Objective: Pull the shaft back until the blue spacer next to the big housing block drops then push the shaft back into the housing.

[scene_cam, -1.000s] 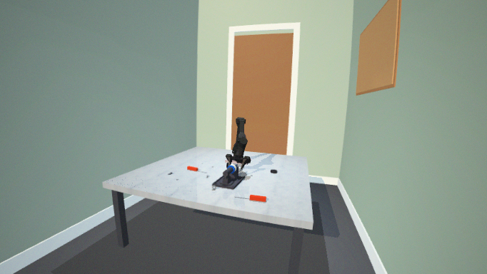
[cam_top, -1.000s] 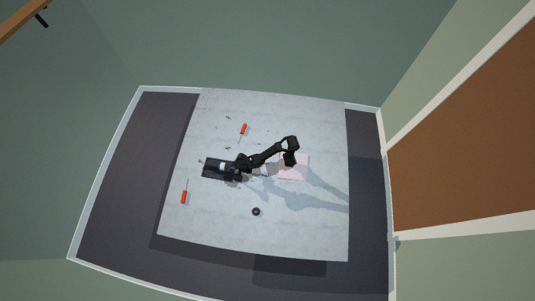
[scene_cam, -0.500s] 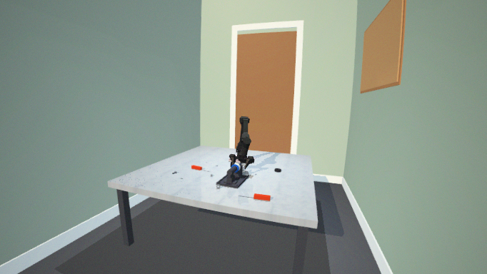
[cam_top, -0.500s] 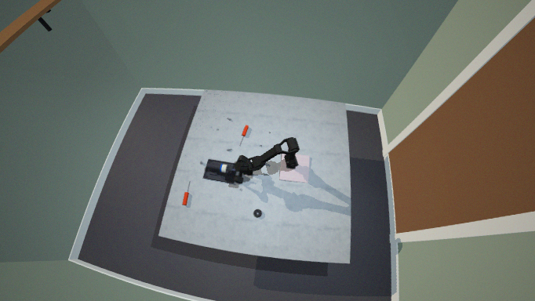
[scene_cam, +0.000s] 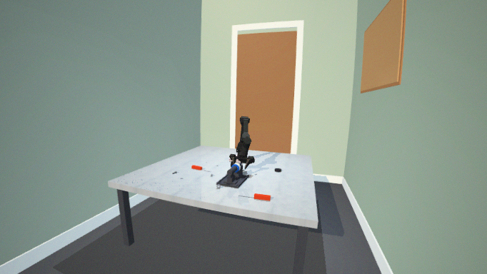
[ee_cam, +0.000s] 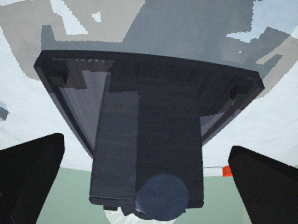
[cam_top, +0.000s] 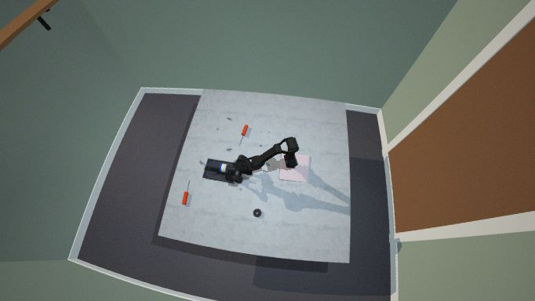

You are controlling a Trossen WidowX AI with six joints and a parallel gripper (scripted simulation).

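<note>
Black arm (cam_top: 268, 155) (scene_cam: 244, 137) bent and reaching low, wrist tipped downward, jaws (cam_top: 235, 178) (scene_cam: 240, 165) spread wide open
</note>
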